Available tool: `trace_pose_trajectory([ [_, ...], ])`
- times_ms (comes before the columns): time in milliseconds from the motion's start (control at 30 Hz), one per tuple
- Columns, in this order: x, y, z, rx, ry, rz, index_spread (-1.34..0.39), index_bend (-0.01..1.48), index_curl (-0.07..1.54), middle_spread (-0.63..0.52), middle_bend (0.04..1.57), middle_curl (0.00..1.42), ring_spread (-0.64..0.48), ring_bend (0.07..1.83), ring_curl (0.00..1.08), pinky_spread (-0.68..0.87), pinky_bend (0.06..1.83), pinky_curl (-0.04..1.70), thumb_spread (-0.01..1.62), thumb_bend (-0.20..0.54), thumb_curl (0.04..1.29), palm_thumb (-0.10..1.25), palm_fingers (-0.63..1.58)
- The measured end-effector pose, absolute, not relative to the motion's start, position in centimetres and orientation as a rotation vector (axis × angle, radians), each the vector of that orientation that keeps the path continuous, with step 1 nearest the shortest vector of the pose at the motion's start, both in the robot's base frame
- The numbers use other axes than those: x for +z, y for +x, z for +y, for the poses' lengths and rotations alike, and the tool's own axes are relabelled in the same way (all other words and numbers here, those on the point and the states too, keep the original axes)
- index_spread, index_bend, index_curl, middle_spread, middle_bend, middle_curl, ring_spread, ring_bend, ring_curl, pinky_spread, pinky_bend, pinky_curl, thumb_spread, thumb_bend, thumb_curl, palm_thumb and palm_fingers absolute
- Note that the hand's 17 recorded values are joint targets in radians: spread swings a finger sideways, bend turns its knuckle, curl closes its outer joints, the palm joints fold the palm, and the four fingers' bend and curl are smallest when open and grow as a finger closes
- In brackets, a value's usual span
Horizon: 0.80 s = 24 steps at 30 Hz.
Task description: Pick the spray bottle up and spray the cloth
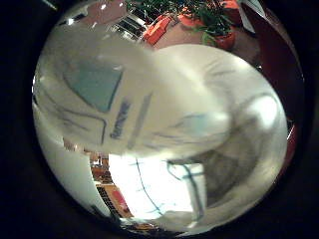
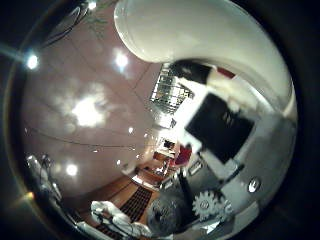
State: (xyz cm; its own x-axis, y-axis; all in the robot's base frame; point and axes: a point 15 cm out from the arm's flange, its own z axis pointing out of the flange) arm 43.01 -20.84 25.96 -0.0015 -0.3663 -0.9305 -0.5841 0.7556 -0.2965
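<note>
A wide reddish ceiling (image 2: 75, 100) with bright lights is seen in the thumb side view, above a room with wooden flooring. Potted plants (image 1: 214, 22) in orange pots are seen at the edge of the little finger side view. That view is largely filled by the white spray bottle (image 1: 149, 99), its printed label turned toward the palm, so the bottle is held close against it. White and black parts of the hand (image 2: 220, 130) are curled round the bottle's curved white body.
</note>
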Motion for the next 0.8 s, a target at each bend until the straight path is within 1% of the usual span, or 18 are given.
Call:
trace_pose_trajectory([
  [67,26.5,43.7,-20.1,0.216,-0.767,1.601,-0.28,0.77,0.59,-0.13,1.00,0.64,-0.18,1.14,0.51,-0.25,1.04,0.53,1.06,0.028,0.43,0.99,1.36],
  [100,26.7,44.0,-19.7,0.226,-0.764,1.597,-0.27,0.85,0.63,-0.12,1.08,0.66,-0.18,1.19,0.53,-0.24,1.10,0.57,1.07,0.023,0.45,1.01,1.34],
  [133,27.0,44.4,-19.1,0.237,-0.760,1.590,-0.27,0.91,0.65,-0.12,1.11,0.67,-0.18,1.23,0.55,-0.23,1.14,0.59,1.07,0.020,0.46,1.03,1.31],
  [200,28.1,45.1,-18.4,0.249,-0.746,1.571,-0.24,1.03,0.71,-0.11,1.23,0.70,-0.18,1.31,0.59,-0.21,1.22,0.67,1.08,0.004,0.49,1.06,1.24],
  [300,30.5,45.4,-17.3,0.255,-0.759,1.530,-0.22,1.12,0.74,-0.11,1.29,0.72,-0.19,1.36,0.62,-0.19,1.26,0.74,1.07,-0.010,0.52,1.07,1.18],
  [367,32.3,45.4,-16.3,0.262,-0.780,1.507,-0.21,1.15,0.75,-0.11,1.32,0.72,-0.18,1.40,0.63,-0.18,1.27,0.80,1.06,-0.012,0.55,1.07,1.17],
  [533,36.8,45.3,-14.1,0.270,-0.907,1.453,-0.19,1.17,0.75,-0.10,1.36,0.71,-0.17,1.46,0.64,-0.17,1.25,0.92,1.03,-0.011,0.60,1.07,1.16],
  [667,38.1,43.7,-13.2,0.288,-1.130,1.517,-0.19,1.18,0.74,-0.10,1.37,0.70,-0.17,1.47,0.64,-0.16,1.21,1.01,1.02,-0.012,0.63,1.08,1.15],
  [800,40.2,41.5,-13.4,0.260,-1.432,1.614,-0.19,1.19,0.74,-0.10,1.38,0.69,-0.17,1.48,0.63,-0.15,1.17,1.10,1.01,-0.014,0.66,1.06,1.15],
])
